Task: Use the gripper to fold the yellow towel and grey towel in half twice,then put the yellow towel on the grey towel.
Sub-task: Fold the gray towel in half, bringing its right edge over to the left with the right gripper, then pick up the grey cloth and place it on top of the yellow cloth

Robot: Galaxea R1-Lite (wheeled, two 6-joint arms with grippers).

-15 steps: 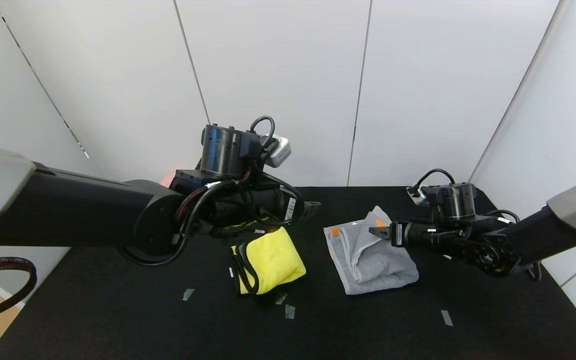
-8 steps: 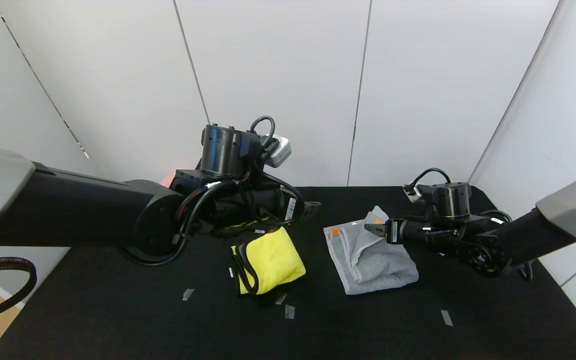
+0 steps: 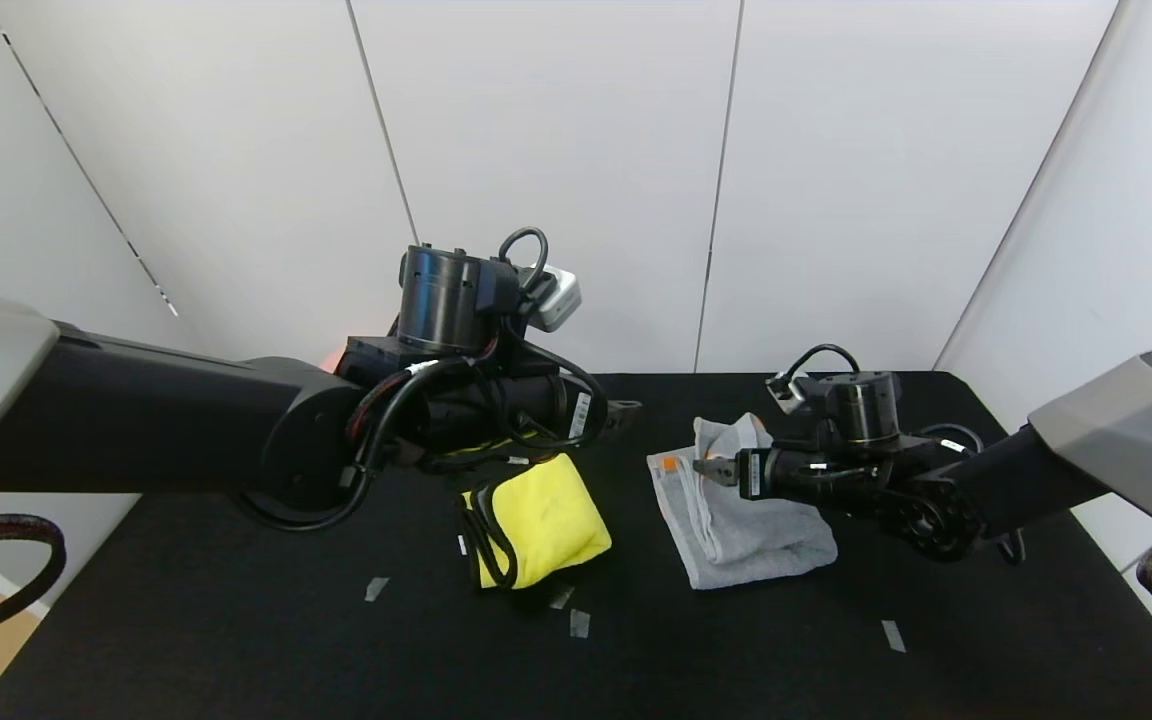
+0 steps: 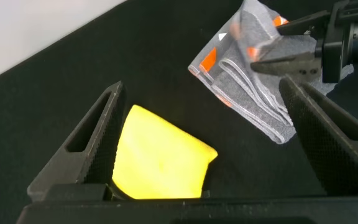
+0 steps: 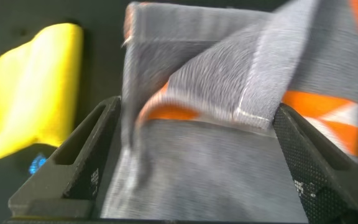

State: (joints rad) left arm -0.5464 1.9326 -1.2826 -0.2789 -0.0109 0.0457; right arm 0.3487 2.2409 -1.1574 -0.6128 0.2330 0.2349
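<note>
Head view shows 2 towels on the black table point(image 3: 236, 620), 1 yellow and 1 grey, lying apart from each other. The yellow towel point(image 3: 546, 520) sits folded into a small bundle left of centre, its black trim bunched along the left side. The grey towel point(image 3: 751, 525) lies folded to the right of it, with pale bands and an orange mark near its left edge.

2 arms are in view. The left gripper point(image 3: 626, 408) hangs above and just behind the yellow towel; the left wrist view shows its 2 fingers point(image 4: 86, 143) spread wide with nothing between them, the yellow towel point(image 4: 160, 155) below and the grey towel point(image 4: 253, 93) farther off. The right gripper point(image 3: 711, 468) reaches in from the right over the grey towel, its tip near the left banded edge. A raised flap of grey cloth stands up just behind the tip. In the right wrist view, a lifted layer of the grey towel point(image 5: 241, 93) with orange marks spans between the 2 fingers point(image 5: 79, 162), which stand apart; they do not pinch the cloth.

4 small pale tape marks point(image 3: 579, 622) dot the table in front of the towels.
</note>
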